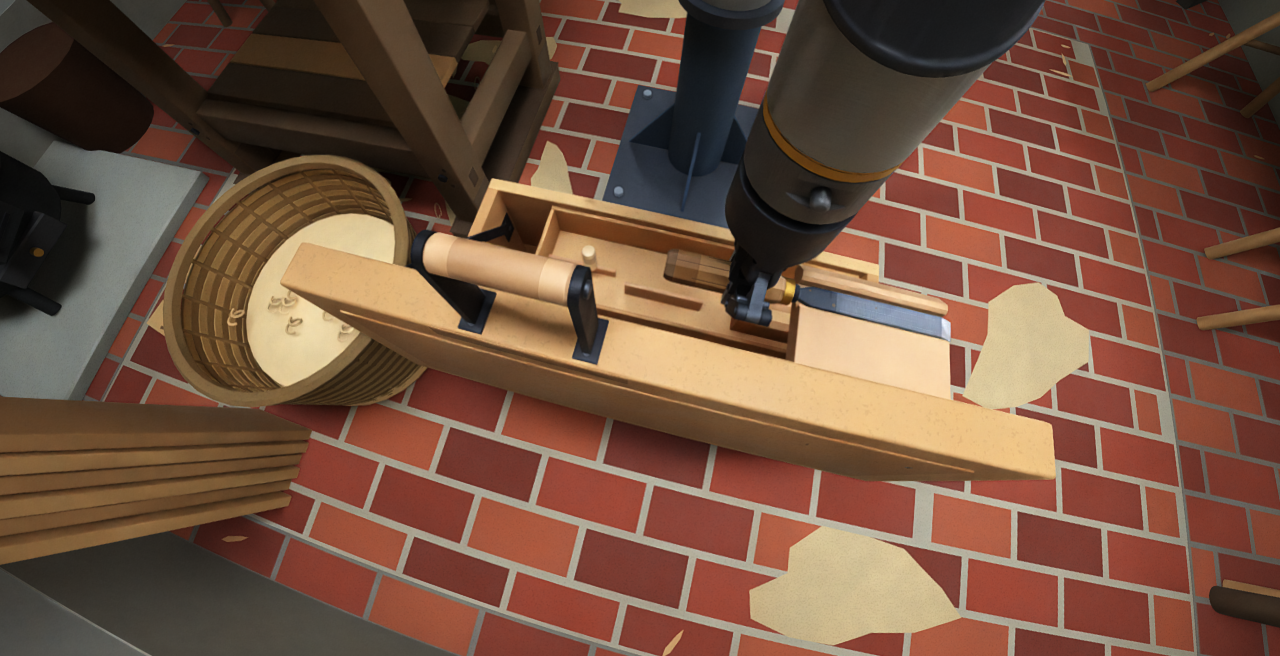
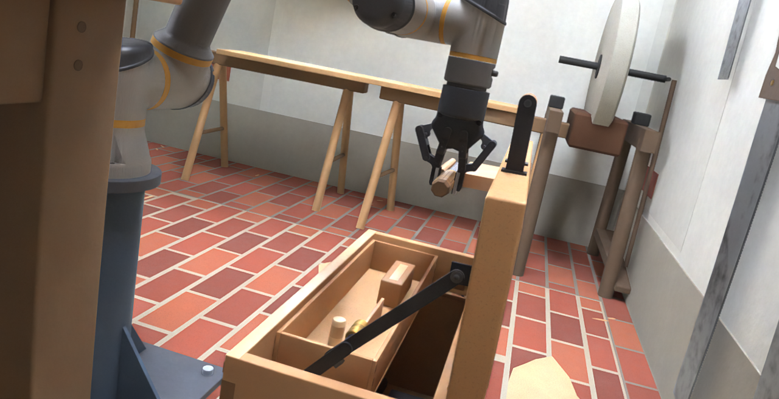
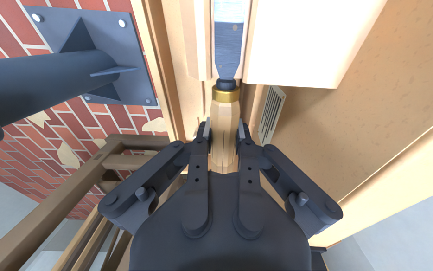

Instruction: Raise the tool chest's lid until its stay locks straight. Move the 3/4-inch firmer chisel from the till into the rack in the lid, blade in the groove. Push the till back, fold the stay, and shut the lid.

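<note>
The firmer chisel [image 3: 223, 111] has a pale wooden handle, a brass ferrule and a grey steel blade [image 1: 882, 310]. It is gripped by its handle in my closed gripper [image 3: 224, 134], level with the top of the raised lid [image 2: 490, 266]. Its blade lies in the groove of the rack block [image 1: 873, 350] on the lid's inner face. The tool chest [image 2: 348, 315] stands open on the brick floor. The dark stay [image 2: 389, 315] runs straight from the chest to the lid. The till [image 2: 354, 299] sits pulled forward and holds a small block and a peg.
Behind the chest stand sawhorses with planks [image 2: 305, 73] and a grindstone on a wooden frame [image 2: 613, 64]. My dark base post [image 1: 712, 79] is bolted beside the chest. A wicker basket [image 1: 277, 281] stands upright at the chest's end. A workbench leg [image 1: 403, 70] rises nearby.
</note>
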